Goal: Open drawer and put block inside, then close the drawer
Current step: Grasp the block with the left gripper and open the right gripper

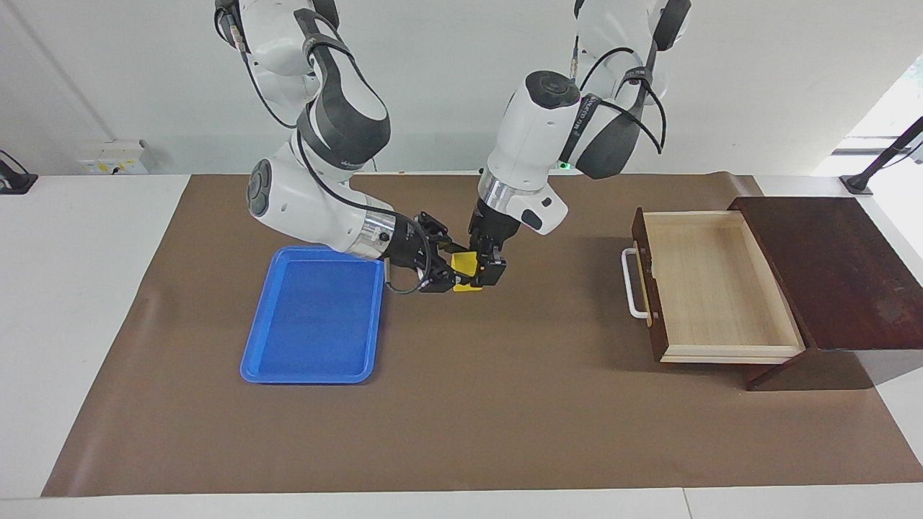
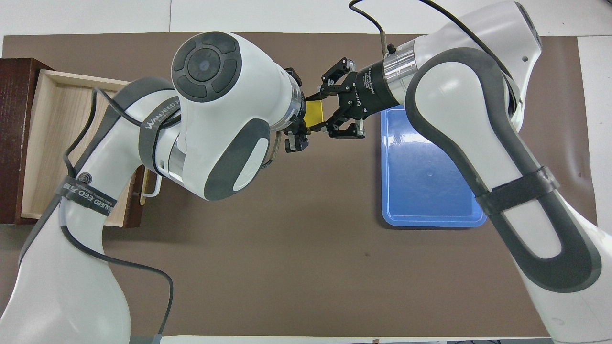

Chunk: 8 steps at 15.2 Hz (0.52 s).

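The small yellow block hangs well above the brown mat, beside the blue tray's corner. My right gripper reaches in slanting down from the tray's side and is shut on the block. From above, my left gripper is closing its fingers on the same block. The drawer stands pulled open at the left arm's end of the table. Its pale wood inside holds nothing and its white handle faces the block.
A blue tray with nothing in it lies on the mat toward the right arm's end. The dark wood cabinet that holds the drawer sits at the table's edge. In the overhead view my left arm hides part of the drawer.
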Available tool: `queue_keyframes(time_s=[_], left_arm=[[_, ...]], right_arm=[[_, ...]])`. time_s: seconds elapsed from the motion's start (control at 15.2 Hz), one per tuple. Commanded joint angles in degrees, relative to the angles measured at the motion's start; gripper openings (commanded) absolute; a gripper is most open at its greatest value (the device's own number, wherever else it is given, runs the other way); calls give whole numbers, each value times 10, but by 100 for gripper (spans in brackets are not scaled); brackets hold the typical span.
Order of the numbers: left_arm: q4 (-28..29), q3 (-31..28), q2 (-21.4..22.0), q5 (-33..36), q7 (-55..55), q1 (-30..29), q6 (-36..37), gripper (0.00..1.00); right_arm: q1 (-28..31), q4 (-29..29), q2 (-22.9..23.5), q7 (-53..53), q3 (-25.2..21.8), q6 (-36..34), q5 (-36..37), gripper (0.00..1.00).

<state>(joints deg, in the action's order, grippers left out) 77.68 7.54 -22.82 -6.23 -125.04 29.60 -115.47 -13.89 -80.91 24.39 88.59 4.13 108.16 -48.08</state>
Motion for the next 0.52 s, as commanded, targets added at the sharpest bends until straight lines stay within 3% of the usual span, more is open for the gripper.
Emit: queue_keyframes(time_s=[0.0, 0.26, 0.33, 0.39, 0.46], left_arm=[[34, -2, 22, -8, -15, -1, -11, 0], [34, -4, 23, -7, -14, -5, -5, 0], [34, -4, 23, -7, -13, -6, -5, 0], [34, -5, 23, -6, -9, -7, -1, 0], [31, -6, 24, -4, -4, -18, 13, 0]], right_arm=[[5, -3, -8, 12, 1, 10, -11, 0], [11, -3, -9, 14, 1, 9, -12, 0], [11, -3, -11, 18, -1, 9, -11, 33], [11, -2, -13, 32, -2, 10, -4, 99], [12, -1, -15, 33, -3, 10, -3, 100]])
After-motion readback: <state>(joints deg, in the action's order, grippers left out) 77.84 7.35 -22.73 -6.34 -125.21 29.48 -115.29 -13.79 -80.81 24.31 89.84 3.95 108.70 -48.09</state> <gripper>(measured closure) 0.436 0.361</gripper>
